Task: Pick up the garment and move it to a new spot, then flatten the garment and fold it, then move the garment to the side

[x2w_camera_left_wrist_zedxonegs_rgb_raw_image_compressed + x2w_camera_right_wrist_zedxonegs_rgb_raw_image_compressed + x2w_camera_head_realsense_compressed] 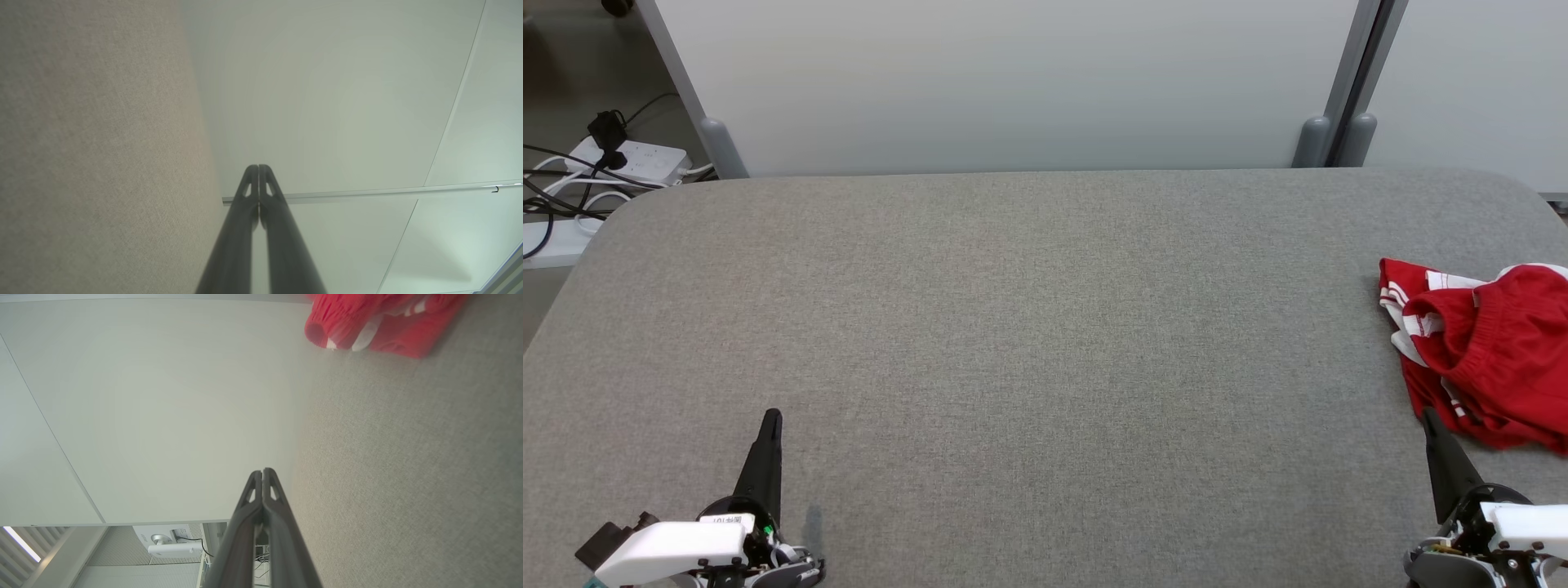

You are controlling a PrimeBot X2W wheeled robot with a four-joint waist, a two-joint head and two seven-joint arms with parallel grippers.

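Garment [1486, 351], red shorts with white stripes, lies bunched at the table's [1013, 327] right edge in the head view, cut off by the frame. The right gripper [1427, 416] points at its near hem, though I can't tell whether they touch. The left gripper [771, 418] is well apart.

Left wrist view: claw pressed together, empty.

Right wrist view: claw likewise closed, the shorts blurred and cropped.

Whether lifting or spreading comes next, I judge the waistband a better hold than the heap.
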